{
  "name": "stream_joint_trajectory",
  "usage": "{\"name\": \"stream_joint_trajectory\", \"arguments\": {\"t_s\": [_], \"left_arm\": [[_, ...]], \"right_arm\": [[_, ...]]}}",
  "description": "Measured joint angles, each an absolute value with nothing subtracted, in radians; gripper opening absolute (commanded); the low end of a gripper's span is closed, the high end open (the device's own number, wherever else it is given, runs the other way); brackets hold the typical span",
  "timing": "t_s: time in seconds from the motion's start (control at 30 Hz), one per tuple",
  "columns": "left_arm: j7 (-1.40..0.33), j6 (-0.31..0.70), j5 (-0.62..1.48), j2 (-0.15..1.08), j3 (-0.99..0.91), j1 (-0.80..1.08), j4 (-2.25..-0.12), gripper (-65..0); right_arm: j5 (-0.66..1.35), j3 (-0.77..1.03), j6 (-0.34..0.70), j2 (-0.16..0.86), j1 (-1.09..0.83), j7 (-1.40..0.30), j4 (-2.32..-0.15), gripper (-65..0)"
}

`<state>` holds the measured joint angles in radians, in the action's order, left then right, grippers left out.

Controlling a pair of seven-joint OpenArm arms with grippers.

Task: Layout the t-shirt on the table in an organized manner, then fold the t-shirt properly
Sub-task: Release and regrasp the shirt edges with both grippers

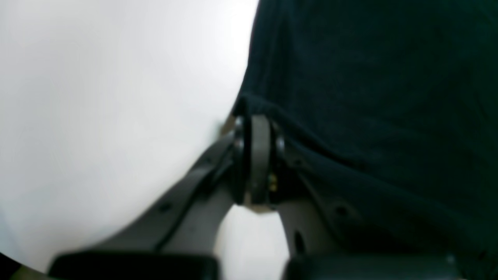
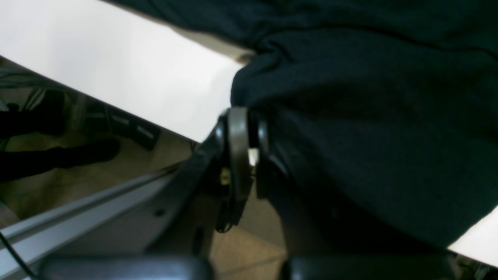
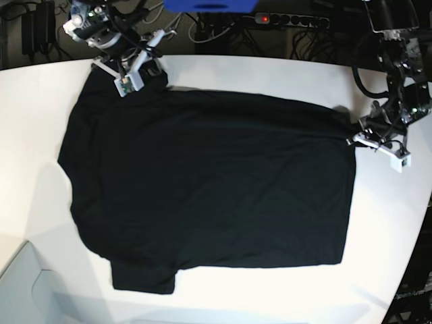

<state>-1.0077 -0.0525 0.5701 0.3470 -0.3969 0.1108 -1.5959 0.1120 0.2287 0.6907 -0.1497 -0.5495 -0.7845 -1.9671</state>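
Observation:
The black t-shirt (image 3: 209, 182) lies spread nearly flat on the white table (image 3: 223, 71), with one sleeve sticking out at the front left. My right gripper (image 3: 156, 73) is at the shirt's far left corner. In the right wrist view it (image 2: 243, 116) is shut on a bunched fold of the cloth (image 2: 369, 97) near the table's edge (image 2: 116, 66). At the shirt's right edge sits my left gripper (image 3: 351, 129). The left wrist view shows it (image 1: 255, 120) shut on the hem of the shirt (image 1: 369, 97), well above the tabletop (image 1: 97, 97).
Behind the table's back edge run a power strip (image 3: 290, 20) and cables, with a blue object (image 3: 209, 5) beside them. Past the table's edge the right wrist view shows the floor and a metal rail (image 2: 78, 210). The table's curved edge runs close to the right arm.

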Motion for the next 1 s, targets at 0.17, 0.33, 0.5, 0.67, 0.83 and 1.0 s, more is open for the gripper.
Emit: {"name": "stream_joint_trajectory", "arguments": {"t_s": [0.17, 0.33, 0.5, 0.67, 0.83, 1.0], "left_arm": [[-1.013, -0.052, 0.569, 0.35, -0.397, 0.143, -1.633, -64.5], [-1.013, -0.052, 0.572, 0.35, -0.398, 0.202, -1.71, -64.4], [-1.018, -0.052, 0.564, 0.35, -0.398, 0.251, -1.73, -53.2], [-1.014, -0.056, 0.558, 0.355, -0.398, 0.25, -1.703, -32.8], [-1.018, -0.052, 0.569, 0.349, -0.45, 0.251, -1.703, -25.7], [-1.015, -0.057, 0.559, 0.357, -0.568, 0.252, -1.723, -25.1]], "right_arm": [[0.112, 0.229, 0.691, -0.15, -0.55, -0.816, -1.967, -56.5], [0.112, 0.228, 0.691, -0.121, -0.556, -0.833, -1.969, -41.5], [0.112, 0.229, 0.692, -0.117, -0.575, -0.827, -1.971, -35.2], [0.112, 0.229, 0.692, -0.117, -0.575, -0.823, -1.971, -34.3], [0.112, 0.229, 0.692, -0.117, -0.578, -0.823, -1.971, -33.1], [0.112, 0.283, 0.692, -0.105, -0.596, -0.827, -1.973, -30.1]]}}
